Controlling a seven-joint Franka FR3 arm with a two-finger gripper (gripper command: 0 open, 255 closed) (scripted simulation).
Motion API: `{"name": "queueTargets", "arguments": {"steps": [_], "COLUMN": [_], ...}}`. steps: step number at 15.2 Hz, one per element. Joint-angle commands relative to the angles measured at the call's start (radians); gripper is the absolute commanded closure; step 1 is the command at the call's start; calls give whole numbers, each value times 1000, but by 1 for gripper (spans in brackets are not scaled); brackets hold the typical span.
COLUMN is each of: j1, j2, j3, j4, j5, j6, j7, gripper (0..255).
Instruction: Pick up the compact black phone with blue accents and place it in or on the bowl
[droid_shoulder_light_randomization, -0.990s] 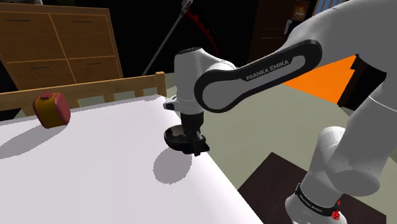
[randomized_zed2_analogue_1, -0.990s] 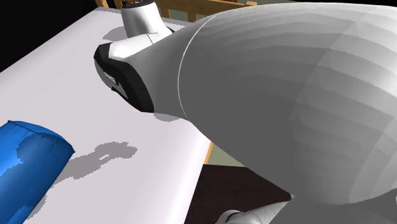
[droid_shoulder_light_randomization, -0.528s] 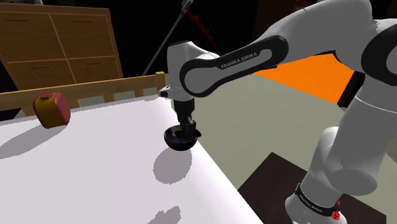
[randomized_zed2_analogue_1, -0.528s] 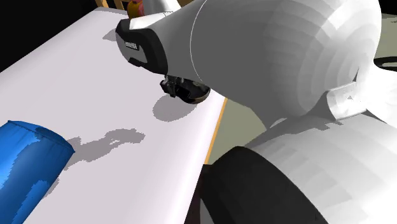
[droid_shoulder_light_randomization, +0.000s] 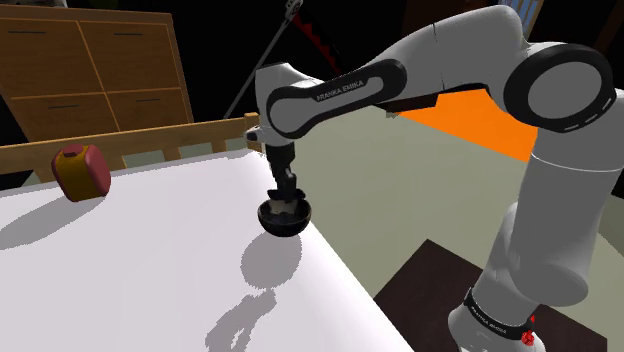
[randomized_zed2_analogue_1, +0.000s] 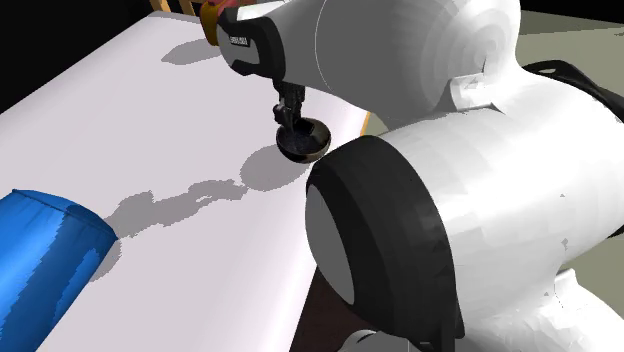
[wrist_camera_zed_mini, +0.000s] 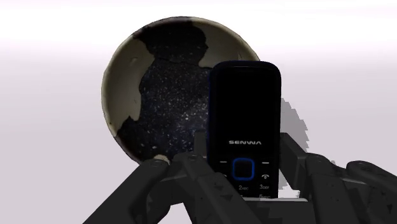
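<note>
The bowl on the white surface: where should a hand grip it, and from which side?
Grip the bowl by its rim, coming from straight above, one finger inside and one outside. It stands upright with its mouth open upward, and its round outer wall gives no flat sides to pinch.

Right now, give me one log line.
gripper: shut on phone | phone: held over bowl, not yet released | bowl: near table edge

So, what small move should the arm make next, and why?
Probably open the tool and let the phone drop. In the wrist view the tool clasps the black phone with a blue key, whose far end lies over the dark speckled bowl. In the shoulder view the tool hangs just above the bowl's rim.
</note>
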Motion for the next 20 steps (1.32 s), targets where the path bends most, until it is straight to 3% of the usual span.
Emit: {"name": "queueTargets", "arguments": {"steps": [1,12,19,20], "j1": [0,2,2,2], "j2": [14,66,66,66], "j3": [-1,-3,-3,-3], "j4": [-4,-89,-89,-89], "j5": [-3,-12,-12,-12], "j6": [18,155,155,155], "j7": [0,6,6,6], "gripper": [255,255,255,0]}}
